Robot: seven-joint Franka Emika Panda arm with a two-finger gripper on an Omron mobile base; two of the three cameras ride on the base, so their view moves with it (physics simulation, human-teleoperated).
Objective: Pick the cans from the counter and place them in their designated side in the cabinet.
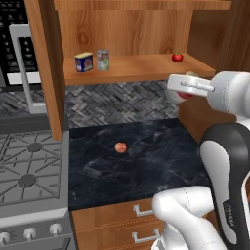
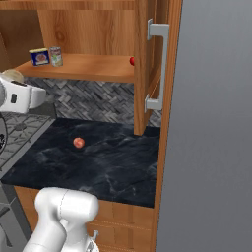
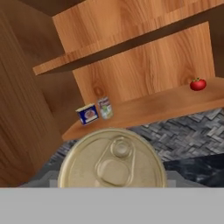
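Gripper (image 1: 184,89) holds a can (image 3: 112,159) – carry it level onto the shelf (image 1: 141,68), set down beside the other can (image 1: 103,60) – gently.

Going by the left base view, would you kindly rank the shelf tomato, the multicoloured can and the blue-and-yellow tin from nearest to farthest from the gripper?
1. Tomato, right end of the shelf, just above the gripper.
2. Multicoloured can, left part of the shelf.
3. Blue-and-yellow tin, beside that can, farther left.
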